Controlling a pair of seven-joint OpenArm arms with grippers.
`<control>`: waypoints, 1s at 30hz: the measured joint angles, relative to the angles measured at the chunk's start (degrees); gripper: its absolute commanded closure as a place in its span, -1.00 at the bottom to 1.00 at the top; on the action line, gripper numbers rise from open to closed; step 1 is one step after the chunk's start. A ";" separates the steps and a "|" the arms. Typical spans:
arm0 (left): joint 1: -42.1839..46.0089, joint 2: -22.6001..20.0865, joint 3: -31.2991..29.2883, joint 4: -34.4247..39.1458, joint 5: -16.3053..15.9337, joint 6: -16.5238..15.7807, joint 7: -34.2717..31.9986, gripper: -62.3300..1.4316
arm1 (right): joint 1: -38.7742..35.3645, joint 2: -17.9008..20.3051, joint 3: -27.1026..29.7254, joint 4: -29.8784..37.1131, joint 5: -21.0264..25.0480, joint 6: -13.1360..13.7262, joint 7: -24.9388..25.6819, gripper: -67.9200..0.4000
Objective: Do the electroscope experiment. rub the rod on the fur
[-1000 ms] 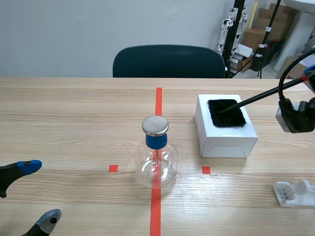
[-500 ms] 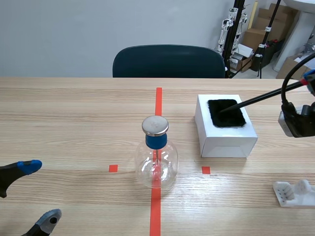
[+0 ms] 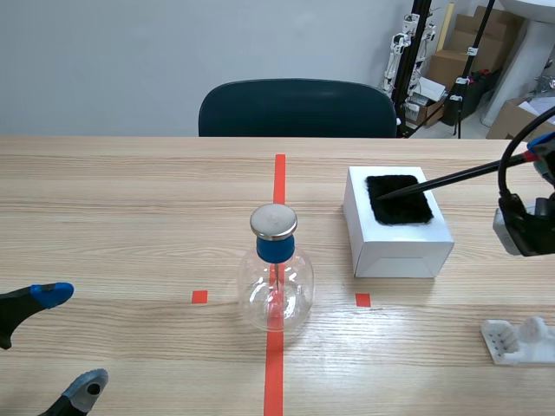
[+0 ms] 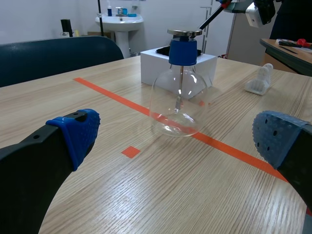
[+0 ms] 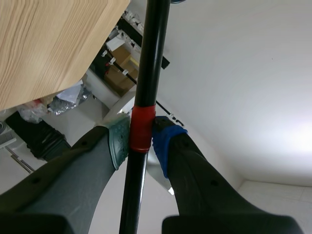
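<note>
Currently the right gripper (image 5: 141, 139) is clamped on the rod (image 5: 147, 73), whose tip, well ahead of the jaws, appears to touch the fur (image 3: 399, 198). The left gripper (image 3: 69, 340) holds its jaws apart, empty. Risk: excess downward pressure could pivot the rod loose.

Open tabletop (image 3: 113, 208) runs across the whole left half, near to far. The glass flask (image 3: 276, 290) stands at the centre and blocks the middle; a passable gap separates it from the white box (image 3: 395, 251) farther right. The black rod (image 3: 468, 174) slants in from the right, its tip on the fur (image 3: 399, 204), barring the way above the box. A small white stand (image 3: 519, 340) sits at the near right.
</note>
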 measured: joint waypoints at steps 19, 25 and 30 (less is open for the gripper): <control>0.00 0.00 0.00 0.00 0.00 0.00 0.00 -1.00 | -0.17 -0.22 -0.44 -0.26 0.87 0.76 -8.90 0.79; 0.00 0.00 0.00 0.00 -0.02 0.00 0.00 -1.00 | -0.17 -0.13 -0.44 -0.33 0.44 1.29 -10.80 0.79; 0.00 0.02 0.00 0.00 -0.02 0.00 0.00 -1.00 | -0.15 -0.17 -0.46 -0.31 0.00 0.42 -2.03 0.79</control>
